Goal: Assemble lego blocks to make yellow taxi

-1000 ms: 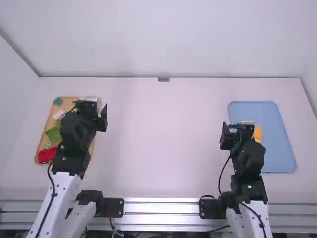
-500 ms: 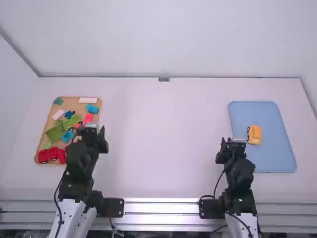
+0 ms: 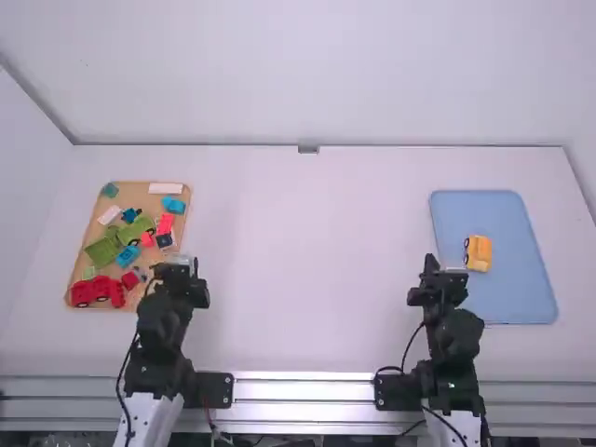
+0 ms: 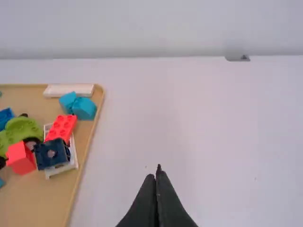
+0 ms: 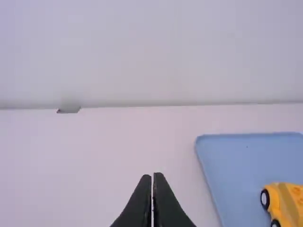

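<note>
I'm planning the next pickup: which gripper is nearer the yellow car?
Right. The right gripper is just left and robot-side of the yellow car; the left gripper is across the table, by the tan tray.

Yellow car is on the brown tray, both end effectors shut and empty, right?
No, wrong tray: the high view shows the yellow car on the blue tray. Left end effector and right end effector are shut and empty, as stated.

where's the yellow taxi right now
In the high view, the yellow taxi sits on the blue tray at the right, beyond the right gripper.
</note>
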Robot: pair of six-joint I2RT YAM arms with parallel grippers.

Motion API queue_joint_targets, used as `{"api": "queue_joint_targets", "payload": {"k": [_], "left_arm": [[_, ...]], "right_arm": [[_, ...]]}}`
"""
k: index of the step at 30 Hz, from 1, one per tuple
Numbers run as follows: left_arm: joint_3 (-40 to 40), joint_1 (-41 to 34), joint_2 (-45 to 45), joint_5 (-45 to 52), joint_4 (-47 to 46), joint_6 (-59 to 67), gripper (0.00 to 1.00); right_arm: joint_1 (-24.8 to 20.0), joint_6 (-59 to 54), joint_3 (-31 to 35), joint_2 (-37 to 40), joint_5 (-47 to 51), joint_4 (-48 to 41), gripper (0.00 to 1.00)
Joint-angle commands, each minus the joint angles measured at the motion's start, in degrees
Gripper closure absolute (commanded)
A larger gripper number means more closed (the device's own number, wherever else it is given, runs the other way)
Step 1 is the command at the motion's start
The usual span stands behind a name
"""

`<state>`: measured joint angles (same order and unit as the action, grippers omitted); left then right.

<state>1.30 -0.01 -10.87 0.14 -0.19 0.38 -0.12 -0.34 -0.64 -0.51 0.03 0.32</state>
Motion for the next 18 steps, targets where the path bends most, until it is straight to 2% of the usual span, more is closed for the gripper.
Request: {"api": "queue_joint_targets", "payload": {"k": [1,18], "left_arm": [[-1.3,0.0,2.2,-0.1,0.2,-0.4,1.00],[-1.3,0.0,10.9,-0.1,0.2,-0.4,1.00]], "right_arm": [[0.1,0.3,0.6,0.5,0.0,-0.3,1.00],[0.1,0.3,0.6,0.5,0.0,-0.3,1.00]]}}
